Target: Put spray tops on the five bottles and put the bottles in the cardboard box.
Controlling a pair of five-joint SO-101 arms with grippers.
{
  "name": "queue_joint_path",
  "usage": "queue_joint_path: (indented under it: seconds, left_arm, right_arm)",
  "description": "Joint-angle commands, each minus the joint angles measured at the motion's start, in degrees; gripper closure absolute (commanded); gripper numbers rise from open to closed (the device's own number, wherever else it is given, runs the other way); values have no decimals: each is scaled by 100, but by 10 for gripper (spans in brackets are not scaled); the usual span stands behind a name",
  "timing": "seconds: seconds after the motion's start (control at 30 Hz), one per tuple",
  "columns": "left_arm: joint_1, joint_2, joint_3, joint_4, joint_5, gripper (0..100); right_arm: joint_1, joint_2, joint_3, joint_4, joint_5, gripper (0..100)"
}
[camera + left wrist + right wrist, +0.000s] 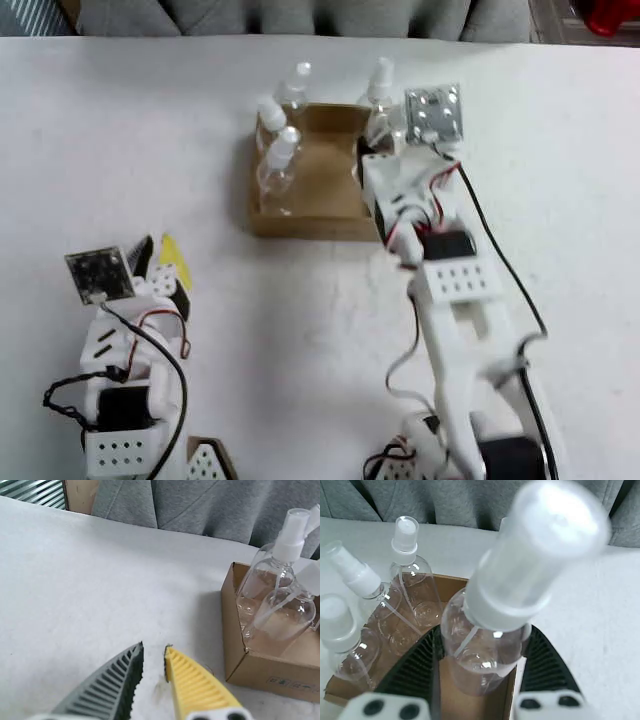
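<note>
The cardboard box (310, 215) lies open at the table's middle back. Three clear bottles with white spray tops stand in its left half (283, 150) (268, 113) (297, 85). My right gripper (375, 140) is shut on a fourth clear bottle (480, 660) with a spray top (540, 545), held upright over the box's far right corner. The first three bottles (417, 590) stand across the box from it. My left gripper (160, 262) rests near the table's front left, well clear of the box (240, 645). It is open a little (153, 652), with nothing between its fingers.
White tabletop spreads to the left of the box and in front of it. A grey fabric surface (210, 505) runs along the table's far edge. The right arm's cables (500, 260) trail along the right side.
</note>
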Motion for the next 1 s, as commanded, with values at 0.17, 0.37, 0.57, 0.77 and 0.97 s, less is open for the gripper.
queue_joint_path:
  seconds: [0.17, 0.37, 0.57, 0.77, 0.97]
  left_arm:
    - [268, -66, -18, 141, -299, 979]
    - [277, -66, -18, 132, -299, 979]
    - [277, -66, -18, 132, -299, 979]
    - [277, -66, -18, 123, -299, 979]
    - [365, -66, -18, 105, -299, 979]
  right_arm:
    - [66, 1525, -1354, -48, 114, 983]
    - [57, 2018, -1547, -48, 114, 982]
    - [84, 2158, -1530, 4, 123, 982]
    - [207, 2185, -1530, 75, 123, 982]
    - [215, 2193, -1380, 48, 123, 981]
